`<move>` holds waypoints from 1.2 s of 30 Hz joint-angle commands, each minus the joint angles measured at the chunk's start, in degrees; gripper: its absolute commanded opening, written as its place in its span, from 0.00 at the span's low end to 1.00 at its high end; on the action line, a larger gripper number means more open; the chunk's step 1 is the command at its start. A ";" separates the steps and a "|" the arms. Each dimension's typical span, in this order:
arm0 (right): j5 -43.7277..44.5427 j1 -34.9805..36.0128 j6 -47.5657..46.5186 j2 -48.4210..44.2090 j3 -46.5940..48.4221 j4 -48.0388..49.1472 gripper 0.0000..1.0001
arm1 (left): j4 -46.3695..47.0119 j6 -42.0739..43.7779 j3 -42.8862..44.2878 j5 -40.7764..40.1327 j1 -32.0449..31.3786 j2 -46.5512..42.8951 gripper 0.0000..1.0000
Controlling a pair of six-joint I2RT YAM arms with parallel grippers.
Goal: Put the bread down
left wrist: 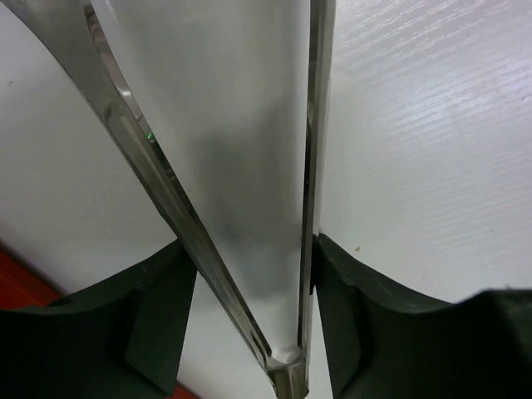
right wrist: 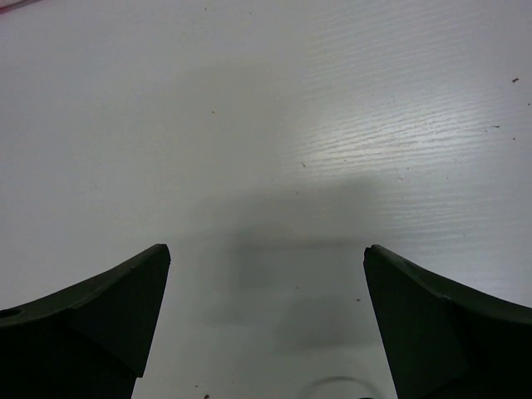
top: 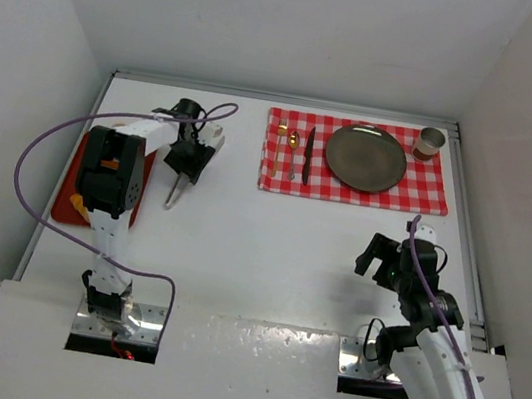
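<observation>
1. The bread (top: pixel 78 200) shows only as a golden-orange sliver on the red tray (top: pixel 67 178), at the table's left edge. My left arm hides most of it, so I cannot tell which piece it is.
2. My left gripper (top: pixel 189 159) is clamped on metal tongs (left wrist: pixel 141 158), whose blades splay apart over bare table (top: pixel 270 241) just right of the tray.
3. My right gripper (right wrist: pixel 266 316) is spread wide, holding nothing, above the table's right side.
4. Far off lies a red checked placemat (top: pixel 429 195) carrying a dark plate (top: pixel 366 158), cutlery (top: pixel 307 156) and a cup (top: pixel 430 142).
</observation>
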 commanded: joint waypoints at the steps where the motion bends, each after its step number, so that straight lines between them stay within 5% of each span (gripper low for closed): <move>1: 1.78 0.02 -0.59 0.55 1.64 4.24 1.00 | 0.97 -0.90 -2.37 0.41 -0.71 1.03 0.60; 5: 1.35 0.02 -1.29 1.60 1.73 6.09 1.00 | -6.11 -0.90 3.49 0.41 -0.71 -2.91 0.60; 10: 1.17 0.02 -3.05 2.31 2.17 6.71 1.00 | -21.68 3.93 22.01 2.87 -0.71 -4.06 0.60; 16: 1.35 -0.06 -4.63 -0.24 0.68 8.29 1.00 | -32.42 5.87 30.92 2.34 2.18 -4.67 0.59; 22: 1.08 0.02 -4.46 -2.44 -2.31 10.22 1.00 | -33.57 3.15 32.87 2.43 7.54 -10.55 0.56; 27: -1.20 -0.15 -5.51 0.36 -2.32 12.86 1.00 | -32.16 1.92 32.61 1.38 18.88 -16.62 0.56; 36: -6.39 -0.07 -5.16 3.89 -1.70 13.92 1.00 | -32.42 1.39 28.49 10.67 32.41 -19.36 0.55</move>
